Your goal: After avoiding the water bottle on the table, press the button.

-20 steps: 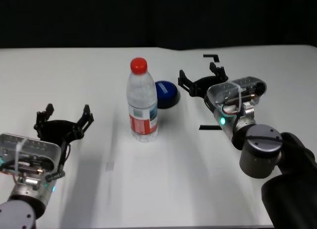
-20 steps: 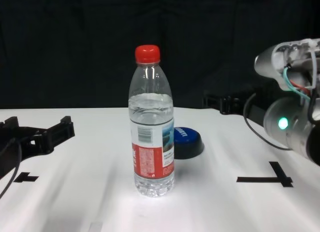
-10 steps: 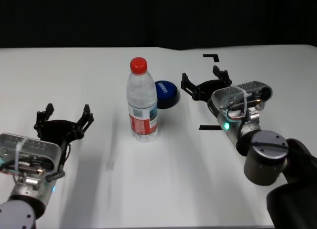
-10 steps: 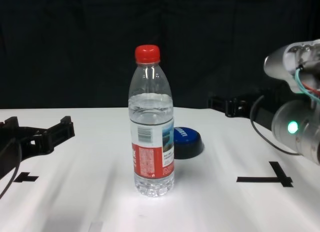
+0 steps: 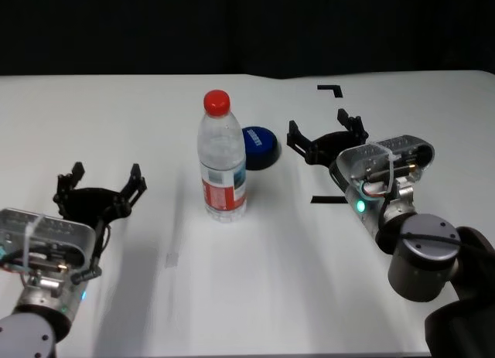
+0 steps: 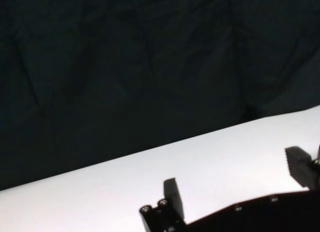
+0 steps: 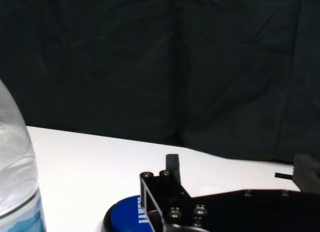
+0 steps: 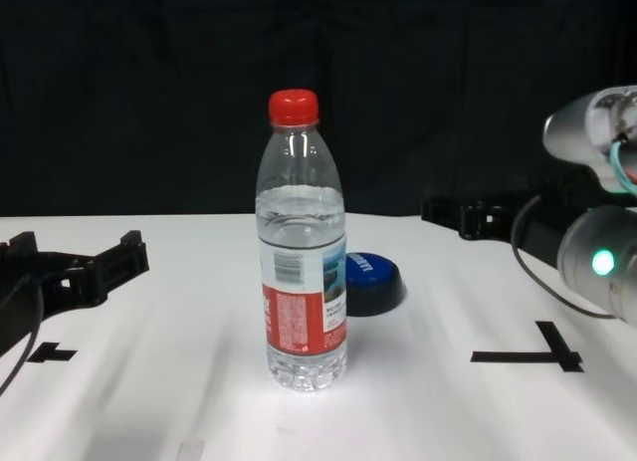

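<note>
One button (image 5: 258,146) sat just above the middle of the head view, a low round dome with a glossy blue top carrying white lettering over a black base, its flat side down on the bench (image 5: 255,296) and its short axis vertical. In the right wrist view the button (image 7: 127,218) showed at the lower edge, partly covered by the pincer's black frame.

One water bottle (image 5: 222,158) stood upright just left of the button and nearer the camera, its long axis vertical, red screw cap on top; it was clear ribbed plastic with a red, white and blue label with a barcode. In the chest view the water bottle (image 8: 301,244) overlapped the button (image 8: 370,282) behind it.

The right pincer (image 5: 326,135) hung right of the button in the centre-right of the head view, black fingers spread apart and holding nothing, aimed toward the upper left. The left pincer (image 5: 100,188) sat at lower left, well apart from the bottle, likewise spread and gripping nothing.

The bench was smooth and white, with black tape marks (image 5: 330,88).
</note>
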